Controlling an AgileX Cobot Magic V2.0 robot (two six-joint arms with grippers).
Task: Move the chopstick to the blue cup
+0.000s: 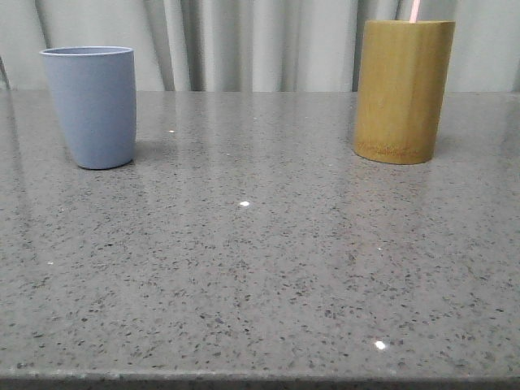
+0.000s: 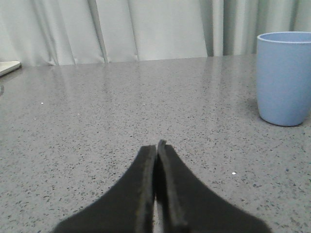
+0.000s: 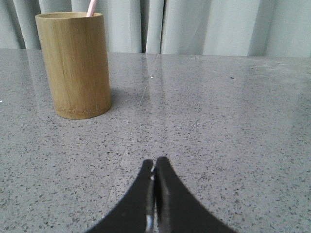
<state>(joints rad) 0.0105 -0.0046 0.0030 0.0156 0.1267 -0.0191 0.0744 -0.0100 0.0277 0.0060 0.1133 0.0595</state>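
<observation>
- Two containers stand well apart on the speckled grey table (image 1: 260, 268), both at the far side.
- Blue cup (image 1: 91, 106): far left, upright, mouth open upward, nothing visible inside.
- Left gripper (image 2: 156, 160): low over the table, jaws pressed together, holding nothing; the cup stands off to one side of it.
- Bamboo holder (image 1: 404, 89): far right, upright, taller than the cup.
- Chopstick (image 1: 414, 10): stands in the holder, only its pink tip clear of the rim; long axis near vertical, tip upward with a slight lean. Likely light, stiff, thin and smooth, so prone to slipping; best pinched on the exposed tip.
- Right gripper (image 3: 155, 170): near side of the holder, jaws pressed together, holding nothing.
</observation>
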